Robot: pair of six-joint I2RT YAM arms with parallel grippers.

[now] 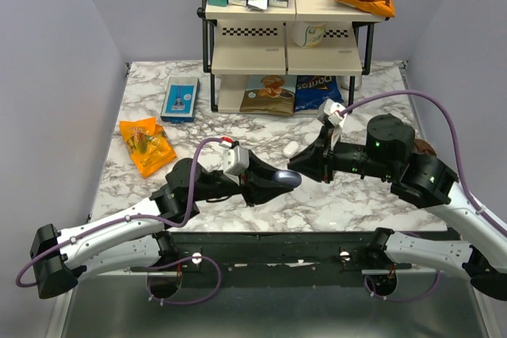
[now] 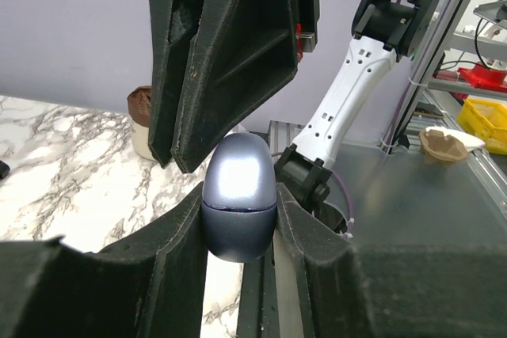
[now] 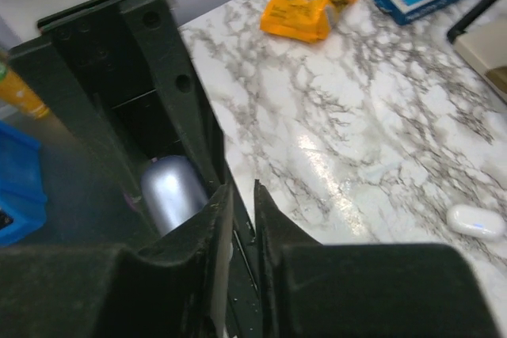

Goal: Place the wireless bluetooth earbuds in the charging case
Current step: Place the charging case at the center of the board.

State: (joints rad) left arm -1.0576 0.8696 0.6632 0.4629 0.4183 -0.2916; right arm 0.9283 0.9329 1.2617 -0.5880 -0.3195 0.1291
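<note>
Two arms stretched in from the near edge of the marbled table point(image 1: 198, 77) in the top view, and their tools met near the front middle. One charging case point(image 1: 285, 177), round, glossy and lavender-blue, sat in the left gripper point(image 1: 277, 180). The right gripper point(image 1: 296, 165) pointed at it from the other side, with its tips just beside the case. One white oval case point(image 1: 291, 148) lay on the marble just behind them. Farther left lay one orange snack bag point(image 1: 146, 146) and one blue box point(image 1: 181, 99). One three-tier rack point(image 1: 245, 31) stood at the back with two snack bags point(image 1: 269, 94) on its lowest level.

From the left wrist, the two left fingers point(image 2: 170, 235) pressed the case on both sides at its waist, spread only as far as its width. The lid was closed along one thin seam. The right gripper's two fingers hung by the case's dome; whether they touched it could not be told. One brown cup point(image 2: 141, 112) stood on the marble behind.

From the right wrist, its own two fingers stood almost together with a thin slit between them. Nothing sat in that slit. The case showed as one pale dome just left of the tips, framed by the left gripper's black fingers.
</note>
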